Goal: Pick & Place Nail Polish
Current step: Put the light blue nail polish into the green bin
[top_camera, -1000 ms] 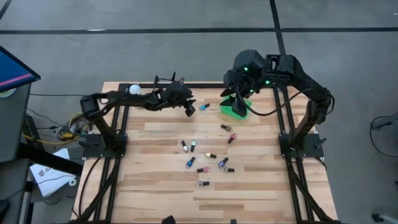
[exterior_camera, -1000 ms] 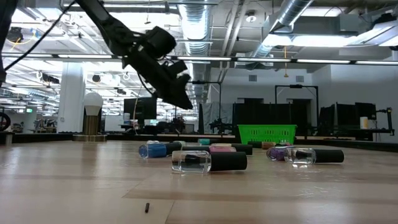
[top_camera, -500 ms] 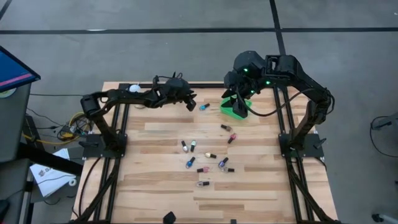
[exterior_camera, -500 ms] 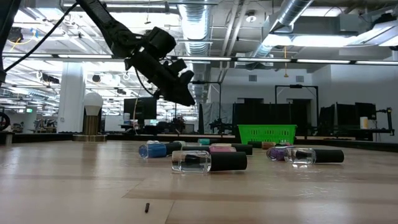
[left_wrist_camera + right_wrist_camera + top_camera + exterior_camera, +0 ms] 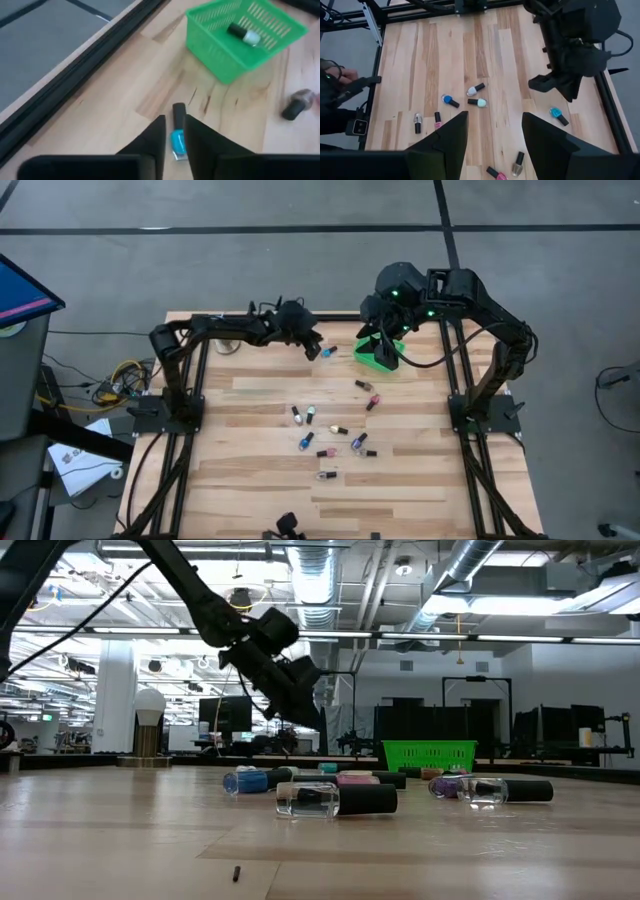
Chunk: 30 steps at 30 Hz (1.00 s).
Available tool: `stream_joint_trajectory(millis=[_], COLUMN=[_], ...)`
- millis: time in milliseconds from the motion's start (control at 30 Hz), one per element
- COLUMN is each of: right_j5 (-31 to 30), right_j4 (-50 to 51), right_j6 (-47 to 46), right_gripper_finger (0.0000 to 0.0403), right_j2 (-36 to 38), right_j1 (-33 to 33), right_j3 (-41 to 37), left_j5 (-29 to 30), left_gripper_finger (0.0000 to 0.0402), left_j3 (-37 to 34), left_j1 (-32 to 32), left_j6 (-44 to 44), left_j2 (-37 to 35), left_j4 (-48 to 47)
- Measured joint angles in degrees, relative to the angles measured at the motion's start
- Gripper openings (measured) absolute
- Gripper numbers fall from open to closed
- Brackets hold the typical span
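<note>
While the left gripper (image 5: 315, 349) hangs above the far part of the pale plank worktop (image 5: 250, 440), its dark wedge-shaped fingers (image 5: 152, 137) stand slightly parted and empty, framing a teal nail polish bottle (image 5: 178, 141) with a slim black cap lying just below. Other small bottles (image 5: 320, 436) lie scattered mid-worktop. One rests inside the green slatted plastic basket (image 5: 220, 55). Over that basket, the right gripper (image 5: 385, 330) has its fingers (image 5: 445, 140) spread wide.
</note>
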<state>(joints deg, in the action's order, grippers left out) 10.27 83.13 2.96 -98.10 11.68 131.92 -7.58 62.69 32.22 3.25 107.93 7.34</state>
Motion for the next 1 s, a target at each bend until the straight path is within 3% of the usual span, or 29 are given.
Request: stream_joint_trajectory(millis=[200, 367, 467, 567, 733, 900, 1000], right_j5=[0.21, 0.2, 0.21, 0.21, 0.21, 0.21, 0.21], right_j4=[0.0, 0.0, 0.0, 0.0, -0.12, -0.15, -0.09], right_j6=[0.0, 0.46, 0.61, 0.86, 1.53, 1.53, 1.53], right_gripper_finger=[0.0183, 0.0181, 0.018, 0.0181, 0.0183, 0.018, 0.0178], right_j2=[0.0, 0.0, 0.0, 0.0, -0.01, -0.02, -0.02], right_j1=[-0.07, -0.04, -0.04, -0.04, -0.04, -0.04, -0.04], right_j3=[0.0, 0.0, 0.0, 0.0, 0.0, 0.0, 0.0], left_j5=[0.23, 5.95, 7.58, 6.25, 2.02, 2.02, 2.98], left_gripper_finger=[0.0166, 0.0278, 0.0323, 0.0337, 0.0324, 0.0317, 0.0317], left_j3=[0.07, 0.07, 0.07, 0.17, 3.91, 11.0, 12.72], left_j1=[-2.04, -3.14, -3.08, -2.78, -2.42, -3.7, -4.39], left_j6=[-4.13, -4.88, -4.76, -4.94, -5.39, -9.27, -10.15], left_j2=[0.19, 0.19, 0.19, 0.49, 4.38, 10.45, 12.55], left_j4=[-1.92, -2.15, -2.97, -2.94, -7.1, -16.46, -17.08])
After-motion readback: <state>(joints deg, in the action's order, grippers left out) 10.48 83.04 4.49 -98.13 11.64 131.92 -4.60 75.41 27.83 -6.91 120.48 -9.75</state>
